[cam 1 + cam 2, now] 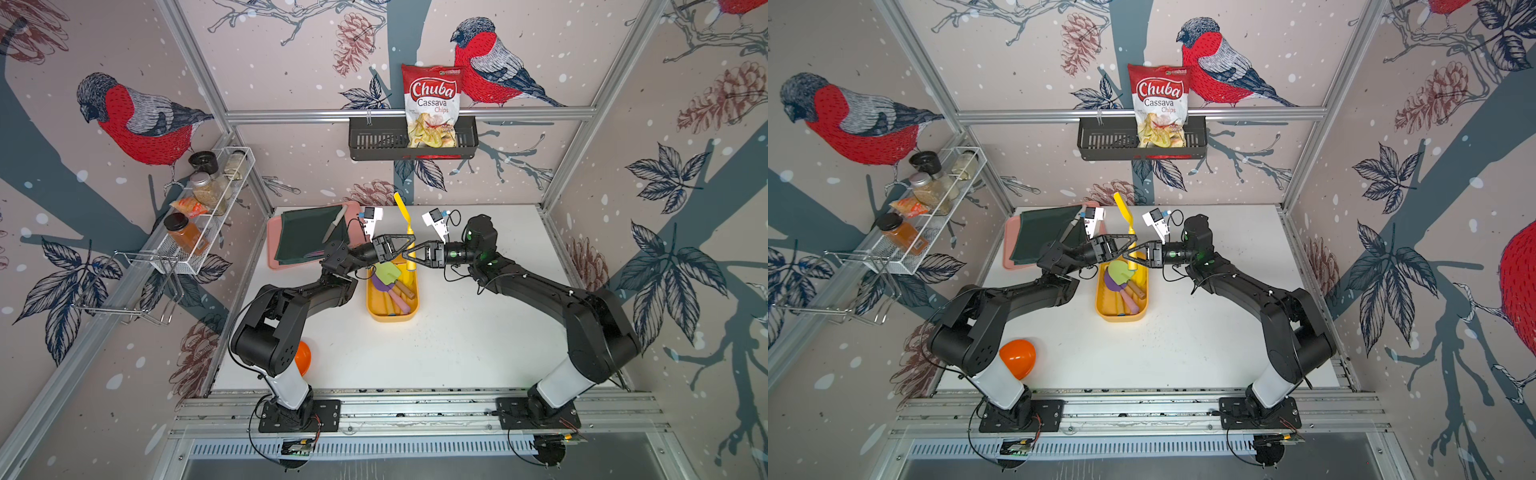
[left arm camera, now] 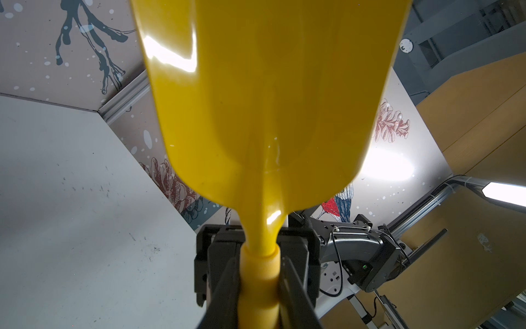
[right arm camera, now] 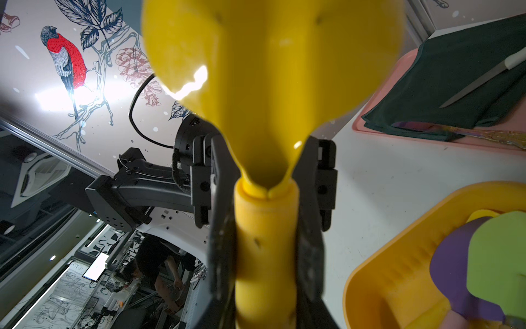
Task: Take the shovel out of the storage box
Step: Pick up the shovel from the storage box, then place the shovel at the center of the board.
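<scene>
The yellow shovel [image 1: 402,210] stands upright with its blade up, above the far end of the yellow-orange storage box [image 1: 392,319]; both top views show it, and the box rim shows too [image 1: 1121,319]. My left gripper [image 1: 411,240] is shut on its thick handle from the left. My right gripper [image 1: 409,252] is closing on the same handle from the right, just below. In the left wrist view the fingers [image 2: 225,287] press both sides of the shovel [image 2: 270,99] handle. The right wrist view shows the right fingers closing on the shovel [image 3: 270,71], beside the box [image 3: 384,256].
Green [image 1: 388,271] and purple [image 1: 380,283] toy tools lie in the box. A pink tray [image 1: 272,254] with a dark green cloth and a knife lies at the back left. An orange ball [image 1: 1017,357] sits by the left arm's base. A black wall basket [image 1: 374,143] holds a chips bag.
</scene>
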Robot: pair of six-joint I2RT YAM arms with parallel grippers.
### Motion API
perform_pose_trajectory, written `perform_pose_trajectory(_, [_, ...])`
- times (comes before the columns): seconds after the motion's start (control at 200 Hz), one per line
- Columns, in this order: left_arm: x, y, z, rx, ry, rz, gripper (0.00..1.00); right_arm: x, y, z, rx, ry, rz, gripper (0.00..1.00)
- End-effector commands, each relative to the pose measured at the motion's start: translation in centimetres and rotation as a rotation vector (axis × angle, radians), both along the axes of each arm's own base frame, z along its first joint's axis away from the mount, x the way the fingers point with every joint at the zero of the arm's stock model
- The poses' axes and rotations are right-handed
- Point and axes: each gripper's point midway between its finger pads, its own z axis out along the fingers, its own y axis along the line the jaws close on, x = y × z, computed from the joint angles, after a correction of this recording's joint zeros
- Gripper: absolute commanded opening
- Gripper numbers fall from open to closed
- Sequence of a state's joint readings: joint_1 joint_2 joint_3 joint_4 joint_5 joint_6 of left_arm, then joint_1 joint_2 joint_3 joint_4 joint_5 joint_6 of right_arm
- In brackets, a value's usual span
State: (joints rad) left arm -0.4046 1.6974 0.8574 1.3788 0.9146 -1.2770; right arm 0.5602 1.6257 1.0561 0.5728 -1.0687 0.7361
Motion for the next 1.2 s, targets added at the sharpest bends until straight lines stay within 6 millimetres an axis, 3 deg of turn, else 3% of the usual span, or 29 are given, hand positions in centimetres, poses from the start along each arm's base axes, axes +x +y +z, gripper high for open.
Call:
perform_pose_trajectory(0.0, [-0.6,0.0,0.7,-0.011,-0.056,-0.014,0.00,-0.3,0.0,0.6,0.025,-0.026,0.020,0.21])
perform_pose_trajectory(0.04, [-0.6,0.0,0.6,-0.005,-0.056,-0.014,0.00,-0.3,0.0,0.5,0.022,-0.023,0.016,0.19])
perform_pose_trajectory(0.105, [-0.5,-0.1,0.4,0.008,-0.054,-0.010,0.19,-0.1,-0.1,0.4,0.017,-0.021,0.006,0.15])
perform_pose_trajectory(0.165, [-0.4,-0.2,0.0,0.023,-0.045,-0.010,0.47,0.2,-0.2,0.2,0.007,-0.016,-0.012,0.15])
perform_pose_trajectory(0.215, [-0.2,-0.1,-0.2,0.034,-0.037,0.000,0.63,0.4,-0.3,0.1,-0.007,-0.012,-0.026,0.15])
perform_pose_trajectory(0.235, [-0.1,0.0,-0.4,0.039,-0.030,0.008,0.76,0.6,-0.4,0.0,-0.016,-0.010,-0.033,0.15])
perform_pose_trajectory(0.25, [0.0,0.1,-0.5,0.045,-0.024,0.015,0.92,0.7,-0.4,-0.2,-0.025,-0.006,-0.040,0.14])
perform_pose_trajectory(0.27, [0.2,0.2,-0.8,0.052,-0.013,0.026,0.98,0.9,-0.5,-0.4,-0.040,-0.003,-0.052,0.14])
perform_pose_trajectory(0.37, [1.3,1.4,-2.0,0.127,0.047,0.111,0.99,2.3,-1.7,-1.7,-0.145,0.006,-0.150,0.13])
perform_pose_trajectory(0.53, [3.3,3.7,-5.3,0.473,0.146,0.330,0.99,6.2,-6.8,-7.3,-0.536,0.074,-0.472,0.12])
perform_pose_trajectory(0.655, [3.7,5.5,-7.0,0.548,0.238,0.373,0.99,7.6,-11.1,-11.8,-0.857,0.118,-0.625,0.12])
perform_pose_trajectory(0.695, [3.6,6.1,-8.4,0.597,0.273,0.385,0.99,8.0,-12.5,-13.4,-0.966,0.124,-0.666,0.12])
perform_pose_trajectory(0.71, [4.0,6.2,-7.8,0.610,0.262,0.403,0.99,8.1,-13.0,-13.9,-1.007,0.127,-0.676,0.12])
perform_pose_trajectory(0.78, [4.2,7.3,-8.7,0.699,0.279,0.455,0.98,8.1,-14.6,-16.6,-1.163,0.156,-0.703,0.10])
perform_pose_trajectory(0.945, [4.0,8.9,-10.4,0.880,0.301,0.557,0.94,7.7,-14.9,-21.1,-1.303,0.244,-0.680,0.08])
perform_pose_trajectory(1.191, [2.6,8.3,-13.2,0.930,0.335,0.498,0.93,7.4,-13.1,-24.1,-1.390,0.282,-0.601,0.08])
